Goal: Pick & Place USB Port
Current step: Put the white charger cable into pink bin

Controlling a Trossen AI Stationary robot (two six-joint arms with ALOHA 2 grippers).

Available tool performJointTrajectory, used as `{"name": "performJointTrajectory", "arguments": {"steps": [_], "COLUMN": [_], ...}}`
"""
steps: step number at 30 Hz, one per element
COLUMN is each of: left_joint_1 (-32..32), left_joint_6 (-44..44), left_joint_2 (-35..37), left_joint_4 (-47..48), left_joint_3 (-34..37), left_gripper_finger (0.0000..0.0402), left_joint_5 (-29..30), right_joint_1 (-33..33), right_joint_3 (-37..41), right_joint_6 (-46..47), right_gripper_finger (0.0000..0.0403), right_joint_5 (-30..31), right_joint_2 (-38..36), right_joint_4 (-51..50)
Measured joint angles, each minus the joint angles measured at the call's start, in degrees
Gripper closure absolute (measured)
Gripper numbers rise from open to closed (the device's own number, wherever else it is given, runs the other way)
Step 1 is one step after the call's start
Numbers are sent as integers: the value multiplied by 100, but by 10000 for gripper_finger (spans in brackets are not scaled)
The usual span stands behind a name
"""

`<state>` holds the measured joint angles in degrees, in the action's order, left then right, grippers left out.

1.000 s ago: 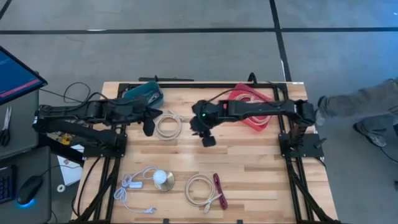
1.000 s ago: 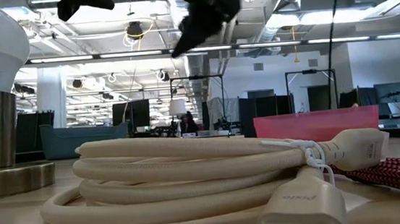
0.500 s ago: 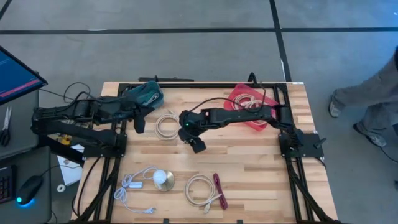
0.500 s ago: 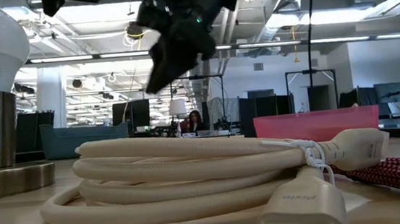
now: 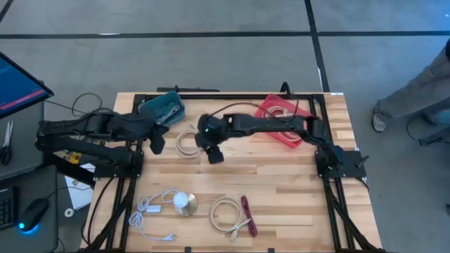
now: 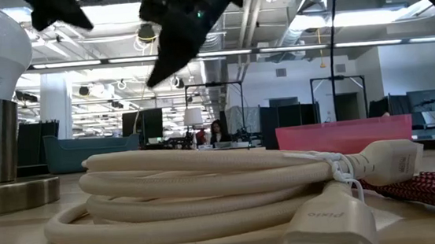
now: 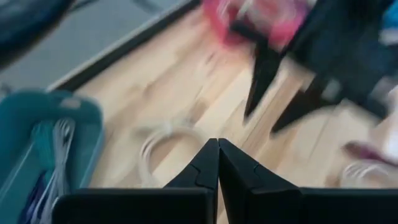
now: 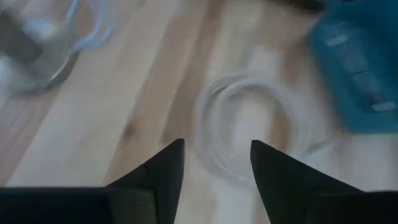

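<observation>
Cable coil (image 5: pixel 187 140) lies on the wood table (image 5: pixel 281 183) beside the teal bin (image 5: pixel 163 107); right gripper (image 5: pixel 213 154) hovers by it, fingers apart, empty. Left gripper (image 5: pixel 158 144) is clenched, empty. Grey floor (image 5: pixel 211 56) surrounds the table.

**Worktop and its load**

The wooden worktop (image 5: pixel 281 183) is carrying a teal bin (image 5: pixel 162 107) at its far left. A coiled white cable (image 5: pixel 187 140) is lying just right of the bin, a red bin (image 5: pixel 283 119) farther right, and a lamp (image 5: pixel 184 204), cream cable (image 5: pixel 228 214) and red cable (image 5: pixel 249 216) well nearer.
</observation>
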<state>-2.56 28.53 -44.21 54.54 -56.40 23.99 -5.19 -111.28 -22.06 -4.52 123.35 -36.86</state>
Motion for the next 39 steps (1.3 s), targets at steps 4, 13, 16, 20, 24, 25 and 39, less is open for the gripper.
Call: {"name": "performJointTrajectory", "arguments": {"steps": [4,13,16,20,24,25,39], "left_joint_1": [-1,-1,-1,-1,-1,-1,-1], "left_joint_6": [47,47,47,31,29,29,112], "left_joint_2": [-241,-747,-768,-765,-767,-767,-767], "left_joint_4": [145,-327,-696,-1137,-1501,-1583,-2372], "left_joint_3": [167,1030,1218,1405,1603,1649,1996], "left_gripper_finger": [392,393,395,394,392,392,392], "left_joint_5": [-38,-48,-47,-44,-44,-46,170], "right_joint_1": [-187,-606,-699,-724,-640,-621,-842], "right_joint_3": [-7,2,4,9,9,9,285], "right_joint_6": [406,865,990,1101,1010,967,207], "right_gripper_finger": [238,253,260,269,278,280,306], "right_joint_5": [10,-694,-1091,-1588,-1605,-1617,-2396], "right_joint_2": [-450,-906,-905,-905,-905,-905,-1146], "right_joint_4": [-10,-600,-893,-1080,-1078,-1089,-1872]}}
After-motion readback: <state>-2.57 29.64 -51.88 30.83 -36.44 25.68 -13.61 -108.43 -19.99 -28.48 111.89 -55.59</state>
